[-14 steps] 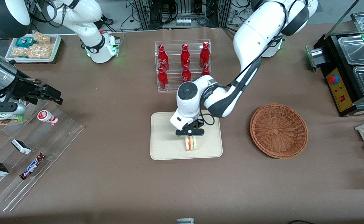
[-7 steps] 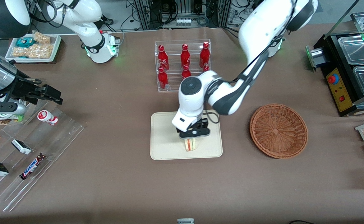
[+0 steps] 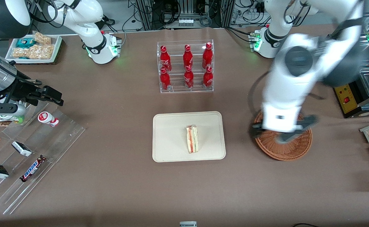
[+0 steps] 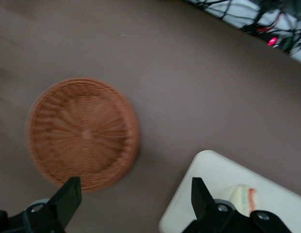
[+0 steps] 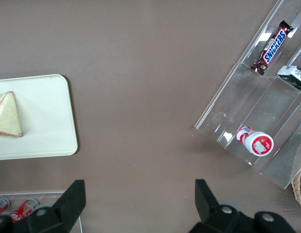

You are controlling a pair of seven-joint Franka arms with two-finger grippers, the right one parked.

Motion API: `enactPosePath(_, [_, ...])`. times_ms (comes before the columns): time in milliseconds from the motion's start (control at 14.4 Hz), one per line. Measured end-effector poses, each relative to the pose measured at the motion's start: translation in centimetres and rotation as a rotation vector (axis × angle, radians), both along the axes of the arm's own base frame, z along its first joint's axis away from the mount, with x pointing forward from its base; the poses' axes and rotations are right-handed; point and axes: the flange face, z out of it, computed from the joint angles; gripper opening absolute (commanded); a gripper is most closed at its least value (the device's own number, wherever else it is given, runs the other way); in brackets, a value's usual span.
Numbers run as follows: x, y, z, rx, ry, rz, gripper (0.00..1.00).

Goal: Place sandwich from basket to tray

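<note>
The sandwich (image 3: 192, 142) lies by itself on the cream tray (image 3: 168, 138), filling edge up. It also shows as a pale wedge (image 5: 7, 115) on the tray (image 5: 43, 121) in the right wrist view. My gripper (image 3: 283, 134) hangs high over the empty wicker basket (image 3: 285, 151), well off the tray toward the working arm's end. In the left wrist view the gripper (image 4: 133, 189) is open with nothing between its fingers; under it are bare table, the basket (image 4: 82, 133) and a corner of the tray (image 4: 213, 184) with the sandwich (image 4: 242, 198).
A clear rack of red bottles (image 3: 186, 66) stands farther from the front camera than the tray. Acrylic racks with snack bars (image 3: 30, 151) lie toward the parked arm's end. A black machine (image 3: 351, 78) sits near the basket at the table's edge.
The gripper has let go of the sandwich, risen off the tray and swung fast toward the working arm's end, now over the basket. The sandwich stays on the tray.
</note>
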Motion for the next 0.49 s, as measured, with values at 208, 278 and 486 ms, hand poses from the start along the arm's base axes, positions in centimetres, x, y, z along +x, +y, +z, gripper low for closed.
enactPosePath(208, [-2.6,10.4,3.0,0.010,0.153,-0.165,1.00])
enactPosePath(278, [-3.8,13.0,3.9,0.016,0.187,-0.225,1.00])
enactPosePath(486, [-6.3,18.6,5.7,-0.040,0.189,-0.321,1.00])
